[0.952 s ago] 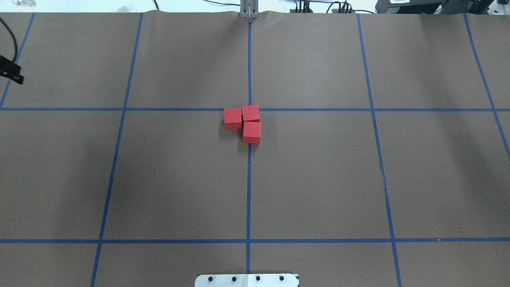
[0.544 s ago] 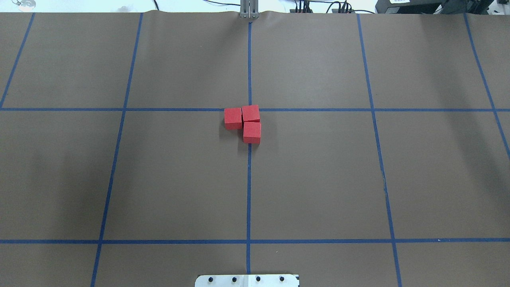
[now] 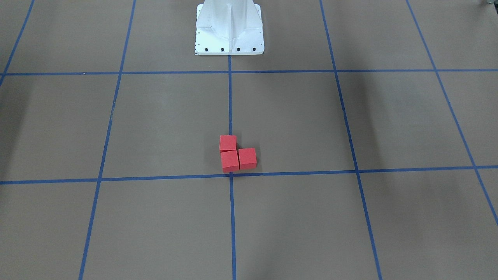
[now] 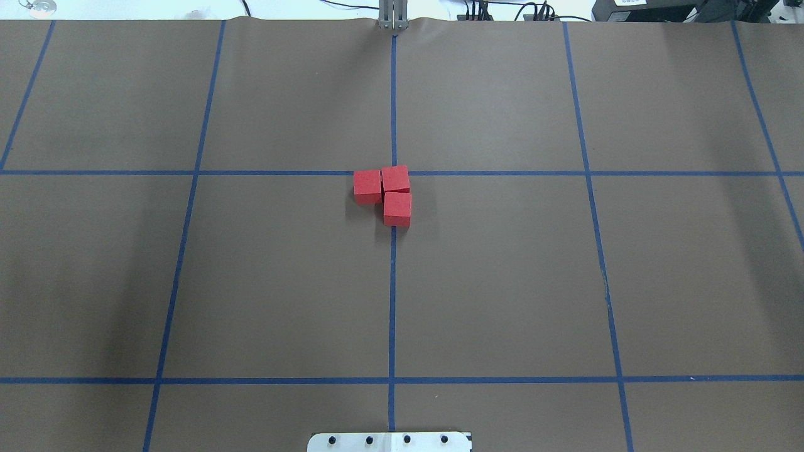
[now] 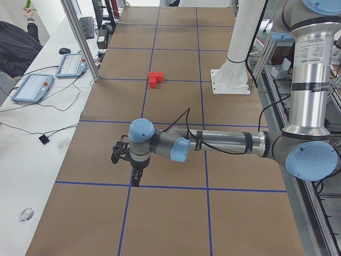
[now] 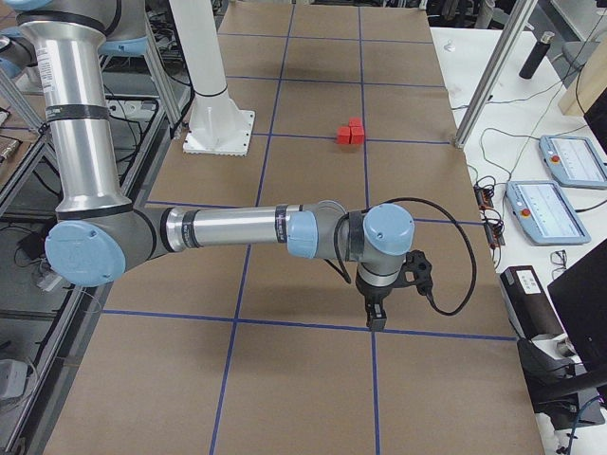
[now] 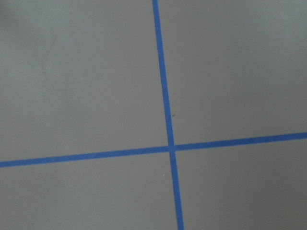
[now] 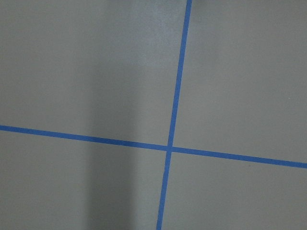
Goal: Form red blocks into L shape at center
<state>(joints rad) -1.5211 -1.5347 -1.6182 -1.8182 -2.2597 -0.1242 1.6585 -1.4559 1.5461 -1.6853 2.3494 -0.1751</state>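
Three red blocks (image 4: pixel 367 186) (image 4: pixel 396 179) (image 4: pixel 397 209) sit touching in an L shape at the center (image 3: pixel 231 175), where two blue tape lines cross. The corner block covers the crossing in the overhead view. The front-facing view shows the same blocks (image 3: pixel 228 142) (image 3: pixel 229 160) (image 3: pixel 247 158) just above the crossing. My left gripper (image 5: pixel 135 180) shows only in the exterior left view. It points down over another crossing, far from the blocks. My right gripper (image 6: pixel 377 318) shows only in the exterior right view, likewise far off. I cannot tell whether either is open or shut. Both wrist views show only bare paper and tape.
The white robot base (image 3: pixel 229 29) stands on the mid line at the robot's edge of the table. A side table with tablets (image 5: pixel 32 88) and cables runs along the far edge, behind an aluminium post (image 5: pixel 80 40). A person's dark sleeve (image 5: pixel 16 48) shows there.
A black part of the left arm at the overhead view's left edge one second ago has gone out of that view. The blocks have not moved.
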